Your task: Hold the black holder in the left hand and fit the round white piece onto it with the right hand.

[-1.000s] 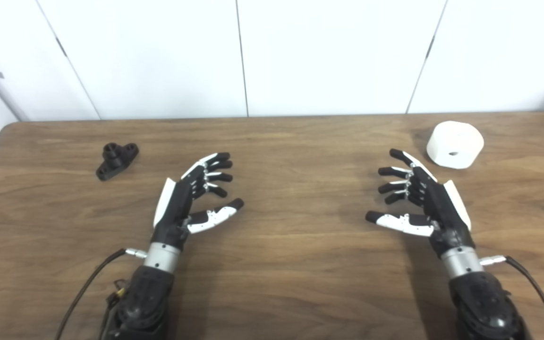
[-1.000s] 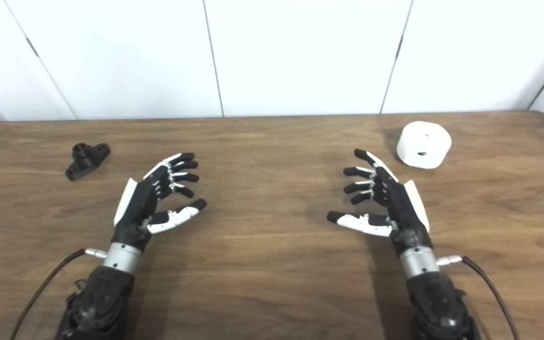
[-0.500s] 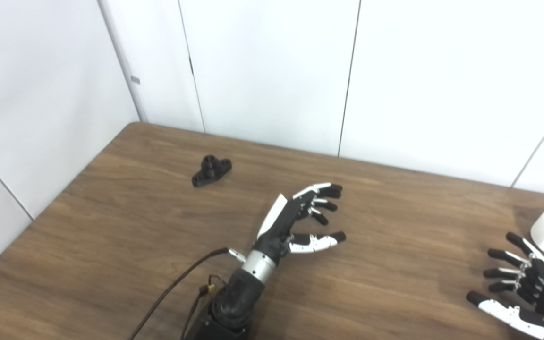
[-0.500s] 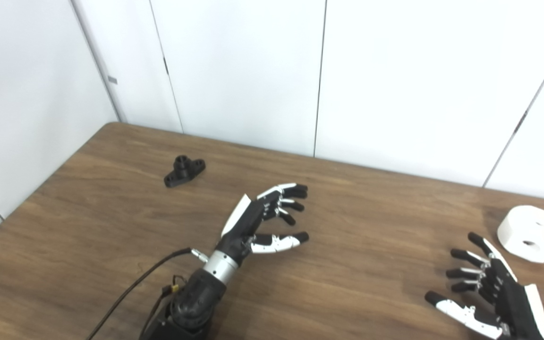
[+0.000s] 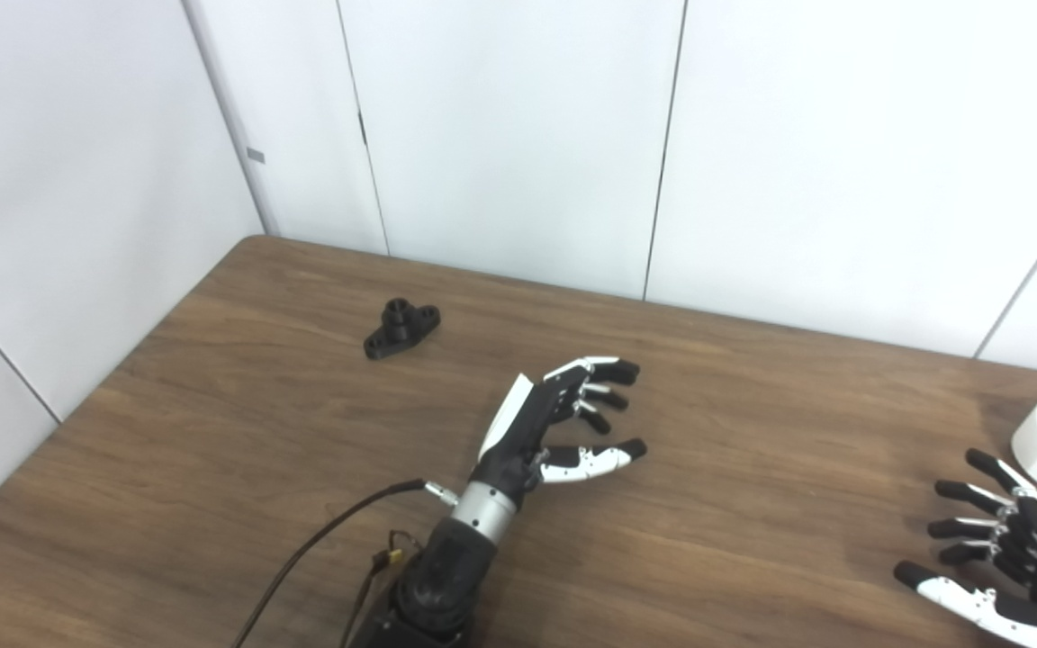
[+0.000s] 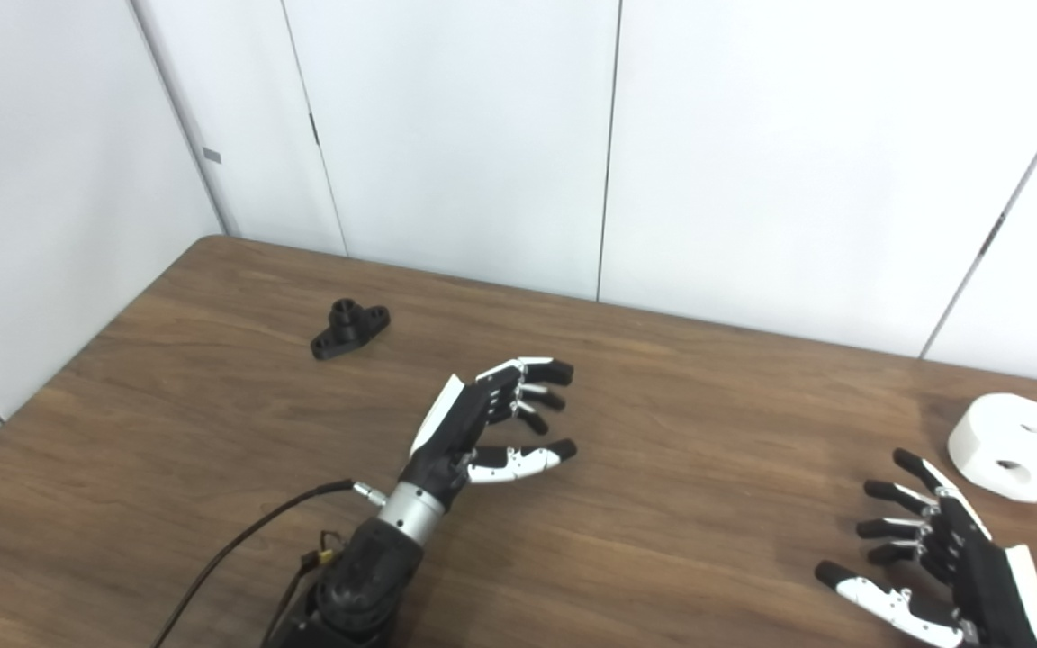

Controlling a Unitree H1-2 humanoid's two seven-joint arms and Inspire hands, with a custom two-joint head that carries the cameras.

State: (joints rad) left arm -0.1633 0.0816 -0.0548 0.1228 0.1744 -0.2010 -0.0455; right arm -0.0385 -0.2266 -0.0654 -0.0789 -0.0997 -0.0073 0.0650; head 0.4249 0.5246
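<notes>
Black holder (image 5: 401, 328) lies flat on the table (image 5: 752, 432) near the far left corner, untouched. Round white piece (image 6: 1015, 446) sits at the far right, also untouched. Left hand (image 5: 554, 427) hovers mid-table, fingers spread, empty, well apart from the holder. Right hand (image 6: 942, 562) is low at the right edge, fingers spread, empty, near the white piece. Since a second ago the whole view has swung left: camera turn, not object motion. In the last half second the left hand has barely shifted. Likely reading: the holder is now being sighted; the reach has not begun.
</notes>
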